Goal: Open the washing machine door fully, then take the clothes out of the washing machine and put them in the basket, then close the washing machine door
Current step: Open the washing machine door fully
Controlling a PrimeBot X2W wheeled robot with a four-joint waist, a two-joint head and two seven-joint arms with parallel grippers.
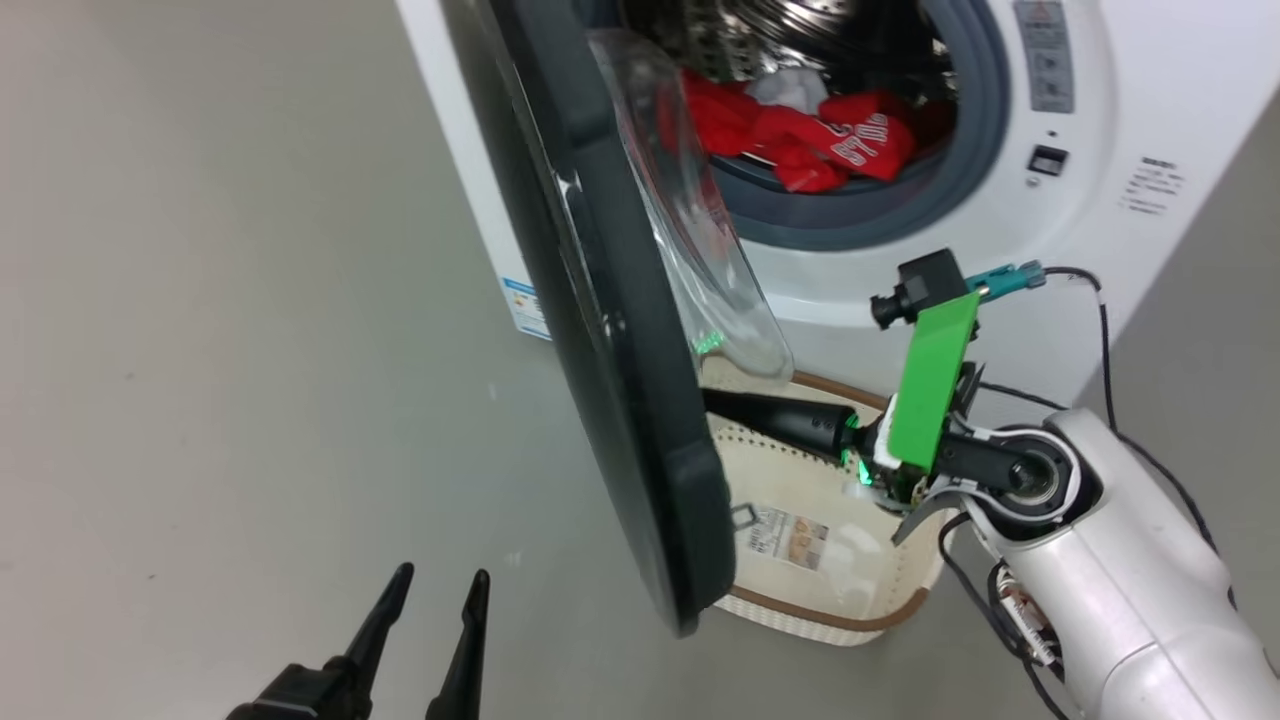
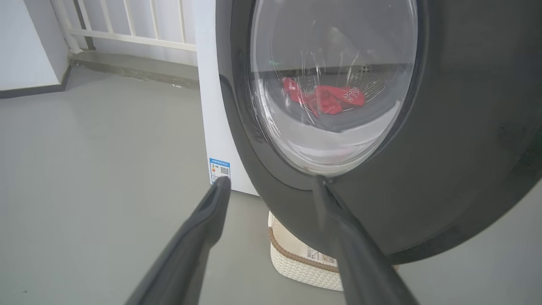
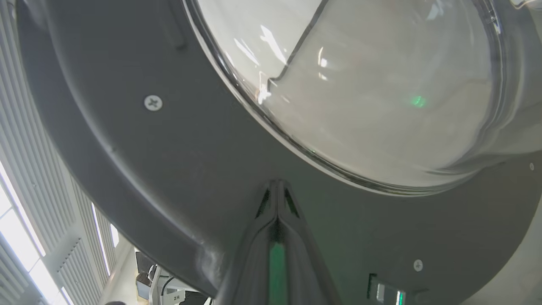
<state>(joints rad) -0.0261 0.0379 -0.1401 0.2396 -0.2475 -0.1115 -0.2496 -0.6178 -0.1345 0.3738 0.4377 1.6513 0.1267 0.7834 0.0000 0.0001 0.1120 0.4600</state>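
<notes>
The washing machine [image 1: 1120, 90] fills the top of the head view. Its door [image 1: 600, 350] stands partly open, edge-on, with the glass bowl [image 1: 700, 250] facing the drum. Red and white clothes [image 1: 800, 130] lie in the drum, and show through the glass as clothes [image 2: 326, 97] in the left wrist view. Under the door stands the cream basket [image 1: 830, 615]. My right gripper [image 1: 715, 400] is shut, its tips pressed against the door's inner face [image 3: 169, 169]; right gripper [image 3: 277, 186]. My left gripper [image 1: 440, 590] is open and holds nothing, low on the door's outer side; left gripper [image 2: 271, 186].
Grey floor [image 1: 250, 300] spreads to the left of the machine. A blue label [image 2: 219, 169] sits low on the washer's white side. A white railing [image 2: 127, 29] and wall stand behind. Black cables [image 1: 1105, 330] trail from my right arm, close to the washer front.
</notes>
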